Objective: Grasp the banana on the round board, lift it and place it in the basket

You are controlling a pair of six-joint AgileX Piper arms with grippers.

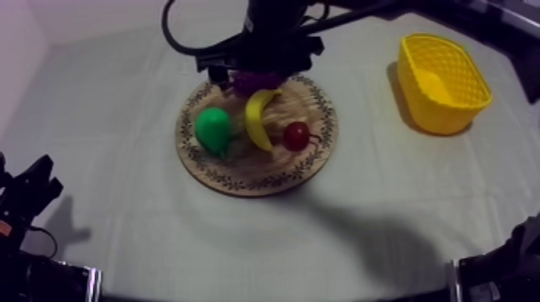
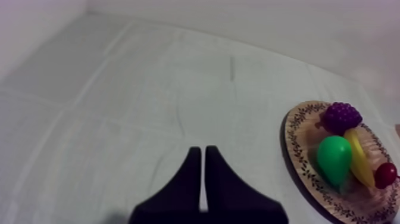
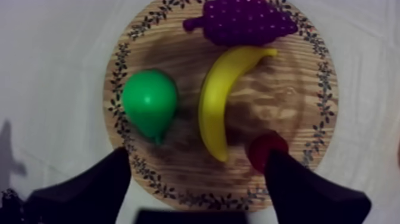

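From above, the round wooden board [image 1: 241, 178] lies near the middle of the cloth and carries four toy fruits. The banana [image 1: 257, 120] rests in the middle of it. The green pear [image 1: 213, 128] is just beside it on one side and the small red fruit [image 1: 296, 136] on the other. The bunch of grapes [image 1: 255, 80] at the far rim is partly covered by my right arm. The yellow basket [image 1: 470, 88] stands well apart at the right, its floor bare yellow. My left gripper [image 1: 32, 189] sits low at the left edge.

In the left wrist view its fingers [image 2: 223, 184] lie together as a narrow wedge over bare cloth, the board off to the side.

In the right wrist view my right gripper [image 3: 196, 154] hangs above the board, fingers wide apart and holding nothing. The banana lies between pear and red fruit, one tip touching the grapes. One finger partly hides the red fruit.
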